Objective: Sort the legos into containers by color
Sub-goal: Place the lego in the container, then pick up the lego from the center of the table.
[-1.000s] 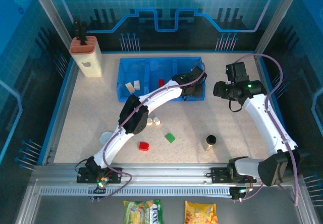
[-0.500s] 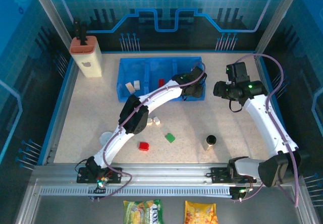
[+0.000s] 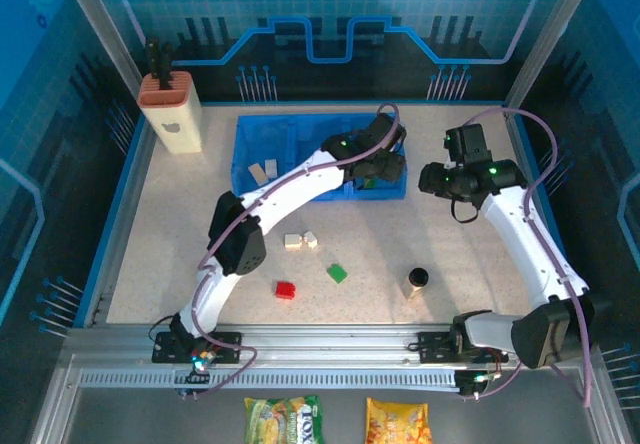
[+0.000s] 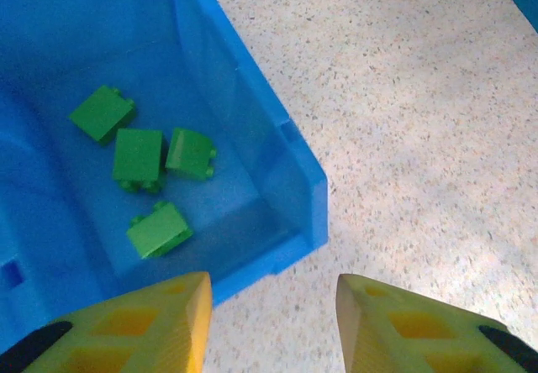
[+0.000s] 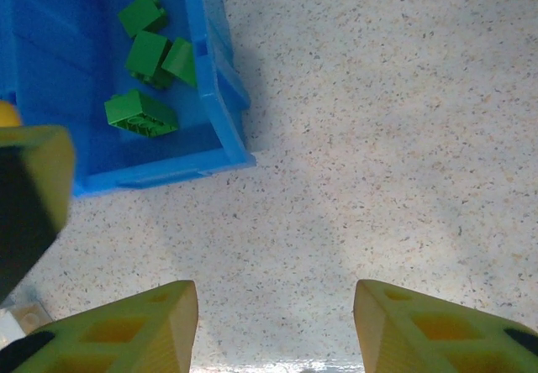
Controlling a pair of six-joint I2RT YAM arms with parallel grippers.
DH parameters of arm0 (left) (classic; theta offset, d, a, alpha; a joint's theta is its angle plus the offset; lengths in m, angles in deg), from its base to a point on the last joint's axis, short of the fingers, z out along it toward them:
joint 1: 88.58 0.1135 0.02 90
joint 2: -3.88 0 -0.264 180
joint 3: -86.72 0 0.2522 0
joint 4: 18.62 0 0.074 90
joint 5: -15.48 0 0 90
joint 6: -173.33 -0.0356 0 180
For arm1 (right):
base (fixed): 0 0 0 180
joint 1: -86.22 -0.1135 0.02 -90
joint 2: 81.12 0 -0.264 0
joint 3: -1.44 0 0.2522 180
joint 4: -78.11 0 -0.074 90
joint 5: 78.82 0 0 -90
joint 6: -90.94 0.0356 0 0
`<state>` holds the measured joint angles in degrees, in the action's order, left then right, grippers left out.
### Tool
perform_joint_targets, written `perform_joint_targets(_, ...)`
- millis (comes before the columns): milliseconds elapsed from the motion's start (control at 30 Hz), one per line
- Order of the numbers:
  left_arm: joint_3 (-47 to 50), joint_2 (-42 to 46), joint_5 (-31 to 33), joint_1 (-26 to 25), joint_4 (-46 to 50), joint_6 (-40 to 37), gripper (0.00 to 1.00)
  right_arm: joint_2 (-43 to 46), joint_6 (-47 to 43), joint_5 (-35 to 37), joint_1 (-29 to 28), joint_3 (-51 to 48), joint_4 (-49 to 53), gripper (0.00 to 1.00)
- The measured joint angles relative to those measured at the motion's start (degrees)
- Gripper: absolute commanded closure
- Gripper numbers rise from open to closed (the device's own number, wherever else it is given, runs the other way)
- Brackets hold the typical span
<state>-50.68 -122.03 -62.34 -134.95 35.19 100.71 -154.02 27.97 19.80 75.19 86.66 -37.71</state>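
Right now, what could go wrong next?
The left end effector hangs open above the wall of the tray; dropping straight down could strike it and shift the tray. The right end effector hovers just beside that tray end, so the two might collide. The loose green brick lies near the bottle, which could topple.

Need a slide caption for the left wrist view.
Left gripper, open and empty, over a corner of the blue tray, four green legos lying in its end compartment.
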Motion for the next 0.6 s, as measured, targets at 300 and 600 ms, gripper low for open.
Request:
perform_joint_targets(300,19.47,12.37,1.4,0.09,0.68,-0.33,0.56,-2.99,0.52,0.0,-4.61,0.0,-0.28,0.47)
perform_joint_targets(600,35.01,22.4,1.9,2.67,2.34,2.32,0.56,-5.09,1.49,0.59,-8.85,0.2,-0.37,0.48)
